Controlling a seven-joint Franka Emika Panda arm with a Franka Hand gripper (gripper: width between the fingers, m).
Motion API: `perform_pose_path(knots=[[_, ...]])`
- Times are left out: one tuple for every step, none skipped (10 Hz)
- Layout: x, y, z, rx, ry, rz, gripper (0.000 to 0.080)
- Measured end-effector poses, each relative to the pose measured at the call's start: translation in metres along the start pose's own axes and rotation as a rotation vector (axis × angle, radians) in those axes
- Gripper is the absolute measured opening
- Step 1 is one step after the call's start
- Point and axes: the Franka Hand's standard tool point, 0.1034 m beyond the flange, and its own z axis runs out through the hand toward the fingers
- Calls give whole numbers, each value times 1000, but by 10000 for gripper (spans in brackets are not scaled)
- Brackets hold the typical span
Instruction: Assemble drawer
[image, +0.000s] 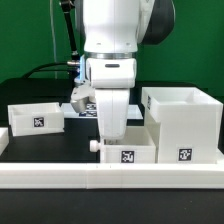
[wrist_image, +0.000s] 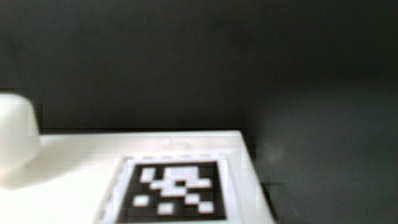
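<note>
The large cube-like casing (image: 181, 124) stands at the exterior view's right. One small open-top tray (image: 35, 116) sits at the left. The second tray (image: 128, 151) lies at the front centre against the rail, its tag facing forward. My gripper (image: 100, 142) is lowered at this tray's left end, and its fingers are mostly hidden by the tray's front wall. The wrist view shows a white tagged face of the tray (wrist_image: 175, 186) close up. The tray's blurred white knob (wrist_image: 15, 140) shows beside it. My fingers are out of frame.
A long white rail (image: 110, 177) borders the table's front edge. The marker board (image: 84, 100) lies behind the arm on the black table. Cables hang at the back left.
</note>
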Motion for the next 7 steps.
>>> perform_pose_path(knots=[[3, 0, 0, -1, 0, -3, 41], [2, 0, 0, -1, 1, -3, 41], [-4, -1, 1, -1, 0, 8, 41], [-5, 0, 1, -5, 1, 13, 41], [-4, 0, 1, -27, 4, 13, 41], [-5, -1, 2, -22, 3, 13, 41], [-2, -1, 2, -21, 3, 11, 41]])
